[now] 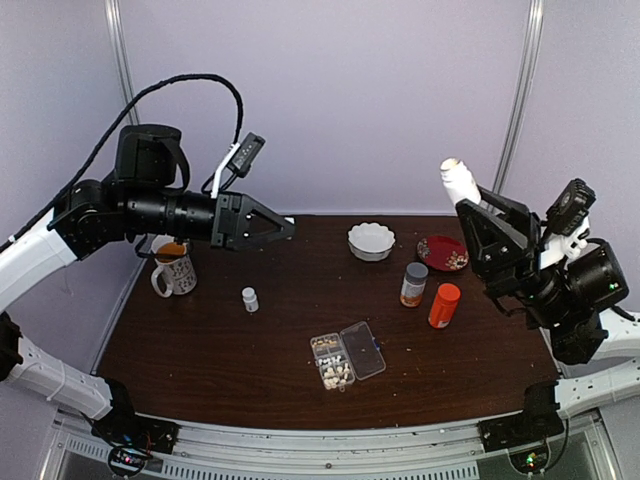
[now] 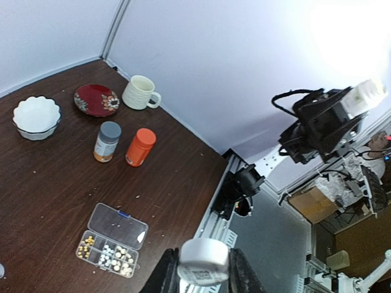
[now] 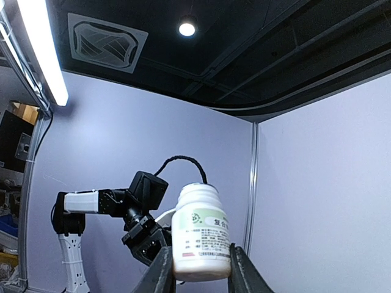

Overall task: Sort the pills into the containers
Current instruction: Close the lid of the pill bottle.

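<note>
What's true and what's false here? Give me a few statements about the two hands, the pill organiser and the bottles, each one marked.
The right hand holds a white plastic bottle high in the air. True.
The left hand is empty. False: it grips a small white round piece.
The clear plastic organiser box has its lid shut. False: the lid lies open.
The orange plastic bottle stands upright. True.

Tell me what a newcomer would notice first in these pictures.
High above the table, the right jaws grip a white bottle at the right, and the left jaws pinch what looks like a white cap. Below, near the table's front middle, the organiser lies open with pills inside.
</note>
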{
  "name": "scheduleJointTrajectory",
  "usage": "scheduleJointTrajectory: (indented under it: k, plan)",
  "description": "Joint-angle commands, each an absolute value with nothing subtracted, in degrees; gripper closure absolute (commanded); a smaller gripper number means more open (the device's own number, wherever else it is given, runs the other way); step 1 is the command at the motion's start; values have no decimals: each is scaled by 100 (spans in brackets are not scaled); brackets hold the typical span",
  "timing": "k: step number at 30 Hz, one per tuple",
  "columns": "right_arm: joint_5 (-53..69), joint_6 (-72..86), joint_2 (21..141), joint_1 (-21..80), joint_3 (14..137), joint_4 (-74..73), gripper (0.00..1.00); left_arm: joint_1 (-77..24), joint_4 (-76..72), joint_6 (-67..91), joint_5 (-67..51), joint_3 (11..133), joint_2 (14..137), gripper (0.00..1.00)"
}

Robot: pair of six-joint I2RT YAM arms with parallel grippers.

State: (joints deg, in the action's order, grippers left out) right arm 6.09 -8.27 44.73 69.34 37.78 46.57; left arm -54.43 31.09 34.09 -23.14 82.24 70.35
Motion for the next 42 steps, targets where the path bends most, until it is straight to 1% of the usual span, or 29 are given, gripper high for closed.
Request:
scheduleJointTrajectory:
  k: [1, 4, 8, 15, 28, 34, 42]
  plan:
    - [955, -984, 4720, 6969, 3811, 4256, 100, -5462, 2232, 3923, -3063, 8268, 7004, 100]
    - [1173, -1045, 5140, 7055, 4119, 3758, 100, -5462, 2026, 4195, -3445, 8450, 7154, 100]
    - [1135, -1257, 5502, 7136, 4208, 3769, 100, -5466, 1802, 4542, -3736, 8567, 7364, 100]
    - [1022, -1416, 5940, 7158, 4348, 3877, 100, -5474, 1084, 5087, -3993, 8320, 7423, 100]
    - [441, -1464, 6070, 7155, 4519, 3876, 100, -5533, 787, 5193, -4254, 8130, 7532, 100]
    - [433, -1432, 6128, 7157, 4655, 3742, 100, -5554, 787, 5177, -4289, 8058, 7517, 100]
    - [470, -1519, 6229, 7155, 4941, 3140, 100, -5594, 923, 5099, -4199, 8011, 7465, 100]
